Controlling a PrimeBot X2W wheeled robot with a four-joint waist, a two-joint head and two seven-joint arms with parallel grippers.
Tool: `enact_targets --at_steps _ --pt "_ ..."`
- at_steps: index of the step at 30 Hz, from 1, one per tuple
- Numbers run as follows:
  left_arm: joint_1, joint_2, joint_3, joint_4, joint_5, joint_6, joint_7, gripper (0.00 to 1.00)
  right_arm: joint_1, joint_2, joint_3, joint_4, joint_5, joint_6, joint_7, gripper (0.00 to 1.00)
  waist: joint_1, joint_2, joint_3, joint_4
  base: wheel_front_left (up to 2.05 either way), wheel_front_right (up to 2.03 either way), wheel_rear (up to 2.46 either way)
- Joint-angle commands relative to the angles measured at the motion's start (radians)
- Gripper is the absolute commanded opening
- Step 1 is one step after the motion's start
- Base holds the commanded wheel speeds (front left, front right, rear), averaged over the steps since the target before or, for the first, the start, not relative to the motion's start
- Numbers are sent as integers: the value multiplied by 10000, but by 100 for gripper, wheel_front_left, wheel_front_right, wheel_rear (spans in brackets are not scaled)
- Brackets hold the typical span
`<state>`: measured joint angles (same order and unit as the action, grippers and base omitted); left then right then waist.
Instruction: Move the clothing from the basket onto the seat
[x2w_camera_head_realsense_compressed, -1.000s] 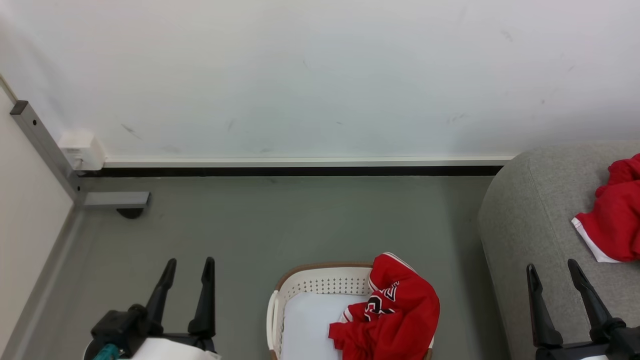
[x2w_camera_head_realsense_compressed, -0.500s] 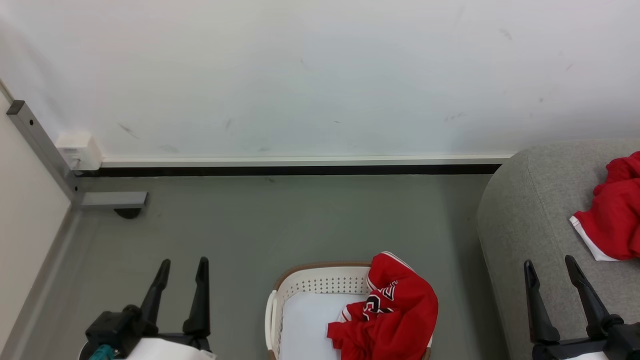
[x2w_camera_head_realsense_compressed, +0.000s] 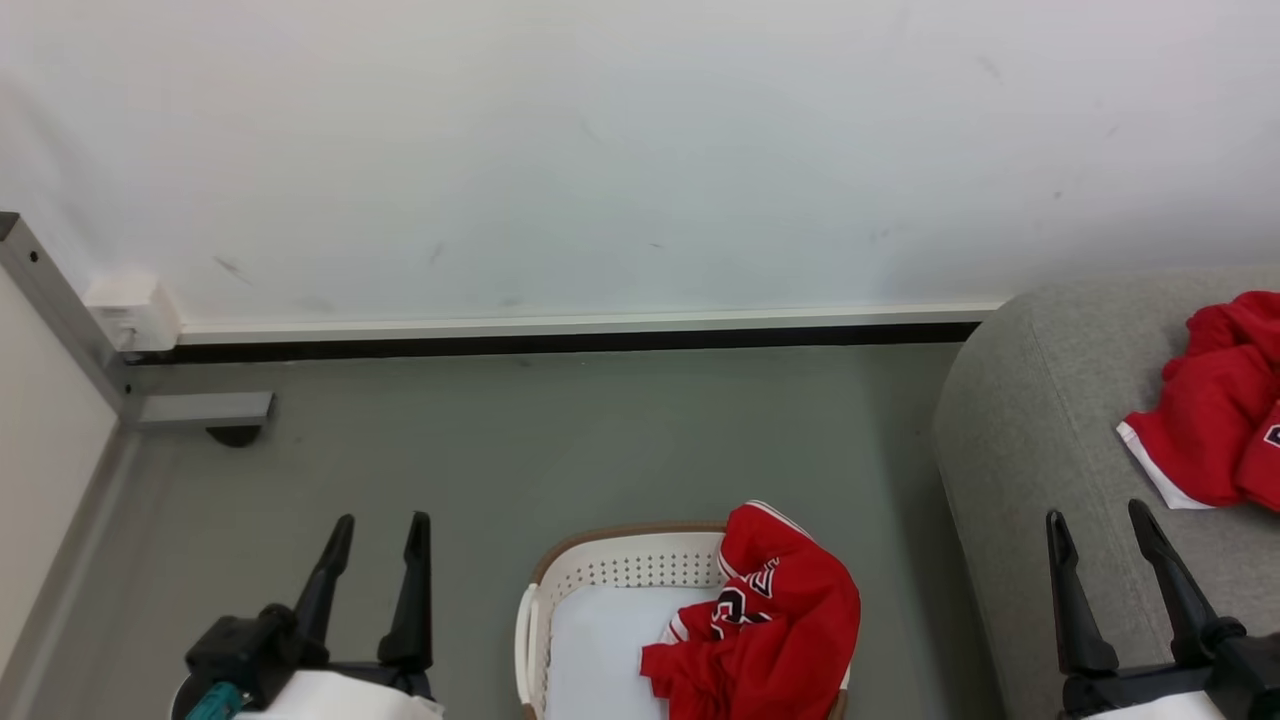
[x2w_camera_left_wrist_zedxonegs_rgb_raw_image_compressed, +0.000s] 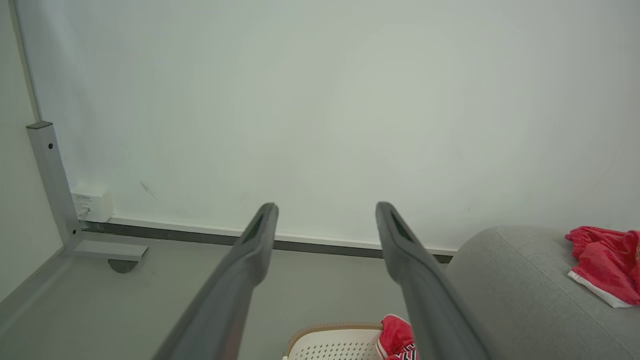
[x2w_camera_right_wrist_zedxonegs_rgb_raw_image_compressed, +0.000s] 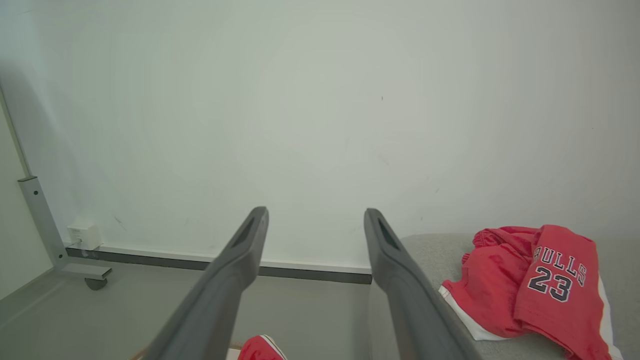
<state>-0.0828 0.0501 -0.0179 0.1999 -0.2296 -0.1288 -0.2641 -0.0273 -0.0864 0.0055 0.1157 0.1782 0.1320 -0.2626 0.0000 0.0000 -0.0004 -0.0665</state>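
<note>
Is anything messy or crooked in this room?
A bit messy, nothing broken. One crumpled red garment droops over the right rim of the basket instead of lying inside. More red clothes sit bunched on the grey sofa.

A staged test room is suggested by a bare white partition wall (x2w_camera_head_realsense_compressed: 600, 150) on a metal frame (x2w_camera_head_realsense_compressed: 200, 408) and a grey sofa (x2w_camera_head_realsense_compressed: 1030, 420).

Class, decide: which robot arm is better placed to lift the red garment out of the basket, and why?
Probably the right. The garment lies in the right side of the basket, nearer the open right tool than the open left tool, and the seat is on that side.
</note>
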Motion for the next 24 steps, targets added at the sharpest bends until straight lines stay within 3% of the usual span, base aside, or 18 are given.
enact_targets --at_steps 1,13,24 --pt "-134 19 -75 36 11 -29 -5 100 -185 -76 36 14 62 -25 -30 100 0 0 74 -111 0 0 0" --pt "-1162 318 -809 523 -114 -12 -3 100 -1355 -283 143 -605 -77 -25 -17 100 0 0 1365 -1034 0 0 0" --pt "-2781 1182 -2174 2193 -721 -12 20 100 -3018 165 66 -1732 -50 -26 -15 100 0 0 3358 -2111 0 0 0"
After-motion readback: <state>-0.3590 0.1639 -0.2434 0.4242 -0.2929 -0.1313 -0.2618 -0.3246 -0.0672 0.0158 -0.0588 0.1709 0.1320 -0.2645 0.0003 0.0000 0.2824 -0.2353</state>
